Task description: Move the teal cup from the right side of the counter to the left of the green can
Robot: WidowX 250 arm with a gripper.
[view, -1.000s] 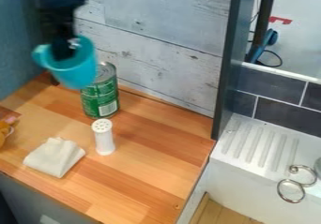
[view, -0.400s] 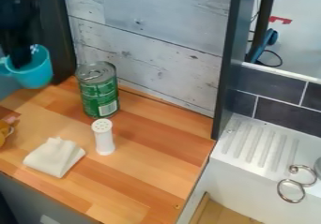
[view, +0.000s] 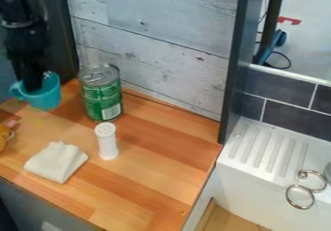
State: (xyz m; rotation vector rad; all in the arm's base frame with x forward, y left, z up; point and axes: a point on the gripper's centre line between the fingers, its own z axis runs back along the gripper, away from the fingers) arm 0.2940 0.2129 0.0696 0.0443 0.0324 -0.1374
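Observation:
The black gripper (view: 40,85) hangs at the upper left with its tips down inside a teal cup (view: 46,98). The cup is upright, its handle to the left, over the back left part of the wooden counter (view: 155,152). Whether the cup touches the counter I cannot tell. Just right of the cup stands a green can (view: 101,93). In front of the can is a white shaker (view: 107,141), and left of that lies a folded white cloth (view: 56,161).
An orange item (view: 5,134) sits at the left edge. A grey plank wall (view: 155,46) closes off the back, and a dark upright panel (view: 234,65) borders the right. Beyond it is a white sink (view: 268,152) with metal rings (view: 300,196).
The gripper and the teal cup moved left from in front of the can, then down and slightly right. The can, shaker and cloth stayed put.

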